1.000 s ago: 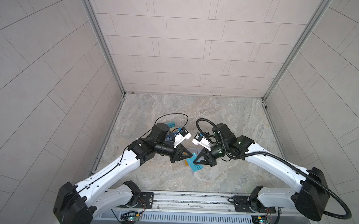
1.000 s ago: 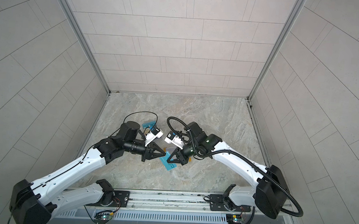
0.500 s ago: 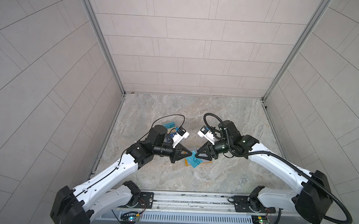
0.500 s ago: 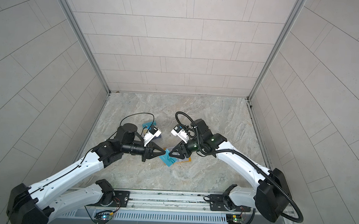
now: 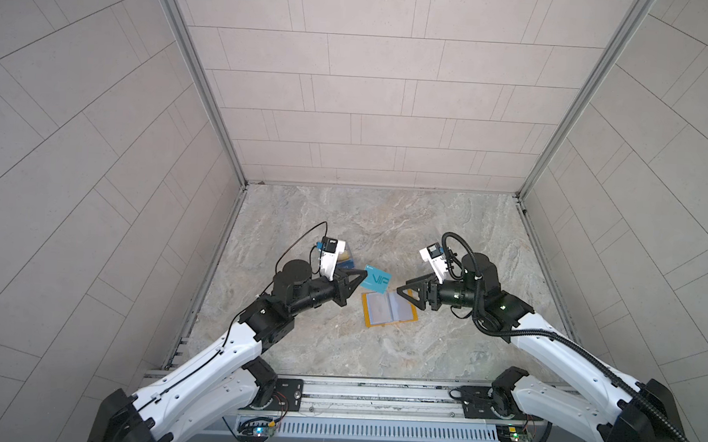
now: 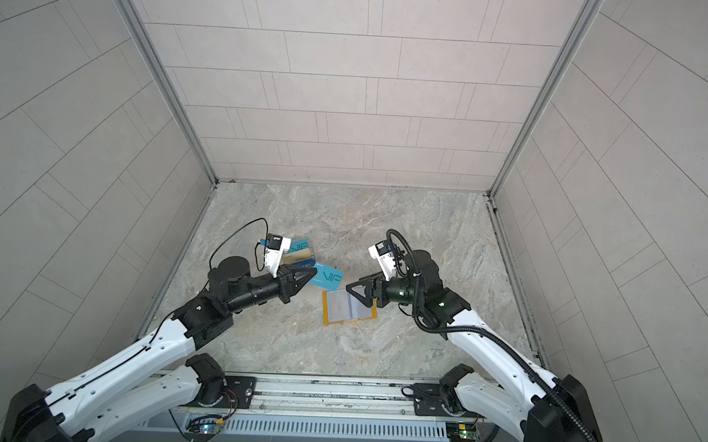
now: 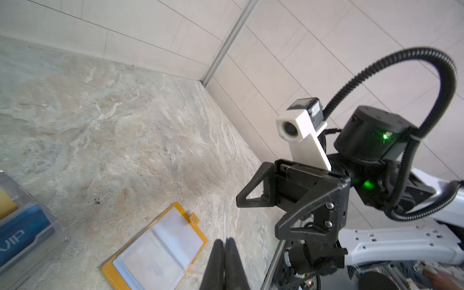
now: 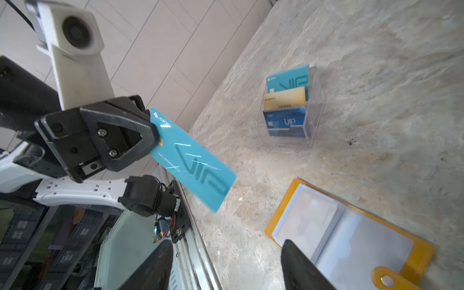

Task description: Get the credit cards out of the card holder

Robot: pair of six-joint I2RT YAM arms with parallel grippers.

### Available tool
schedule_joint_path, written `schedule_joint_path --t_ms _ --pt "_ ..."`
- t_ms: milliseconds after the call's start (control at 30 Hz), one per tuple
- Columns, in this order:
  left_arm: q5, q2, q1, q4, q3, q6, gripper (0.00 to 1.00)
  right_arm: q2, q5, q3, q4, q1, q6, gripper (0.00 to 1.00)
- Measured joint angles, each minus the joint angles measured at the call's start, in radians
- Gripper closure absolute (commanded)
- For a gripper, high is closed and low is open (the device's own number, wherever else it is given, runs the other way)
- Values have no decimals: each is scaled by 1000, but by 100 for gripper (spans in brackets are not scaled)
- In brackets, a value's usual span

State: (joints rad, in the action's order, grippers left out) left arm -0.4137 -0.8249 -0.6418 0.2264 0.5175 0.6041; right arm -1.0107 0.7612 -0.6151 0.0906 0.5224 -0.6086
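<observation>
One teal plastic card lettered VIP (image 5: pixel 376 280) (image 6: pixel 327 279) (image 8: pixel 193 160), held off the surface by one short end. Long axis in line with the fingers, free short end pointing toward the opposite arm, printed face turned up in both top views. Clamped on it, jaws together: left gripper (image 5: pixel 364 277) (image 6: pixel 314 272) (image 8: pixel 153 133).

Just below the card, mustard-yellow booklet card holder (image 5: pixel 387 311) (image 6: pixel 350 307) (image 7: pixel 160 253) (image 8: pixel 346 241), lying open and flat on the grey marble-patterned tabletop (image 5: pixel 343 230), clear sleeves up. Round snap tab (image 7: pixel 193 221) on the side nearer the right gripper (image 5: pixel 402 293) (image 6: pixel 350 290) (image 7: pixel 256 216), jaws spread apart, nothing between them, poised above that edge.

A second ago: both grippers nose to nose, low over the holder, right jaws shut. Now: arms drawn apart, card lifted clear.

Behind the left gripper, clear acrylic tiered stand (image 6: pixel 303 250) (image 8: pixel 313 105), half hidden by the wrist camera in both top views. Plain in the right wrist view, with three more cards (image 8: pixel 285 99) standing in it. Left wrist view: only fingertips (image 7: pixel 219 253) pressed together, card's face not shown.
</observation>
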Motion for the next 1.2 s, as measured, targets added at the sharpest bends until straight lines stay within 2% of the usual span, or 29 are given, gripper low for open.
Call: schedule_joint_path --t_ms 200,400,867,1200 --pt "66 -1 0 185 -48 114 100 -65 -34 53 263 -2 -178 36" --pt "102 -2 0 354 -93 200 100 -126 -49 58 465 3 -296 45" --pt "111 -93 0 589 -113 340 100 -182 -66 21 695 51 -388 67" --pt "111 -112 0 643 -119 370 100 -209 -69 21 785 56 -430 75"
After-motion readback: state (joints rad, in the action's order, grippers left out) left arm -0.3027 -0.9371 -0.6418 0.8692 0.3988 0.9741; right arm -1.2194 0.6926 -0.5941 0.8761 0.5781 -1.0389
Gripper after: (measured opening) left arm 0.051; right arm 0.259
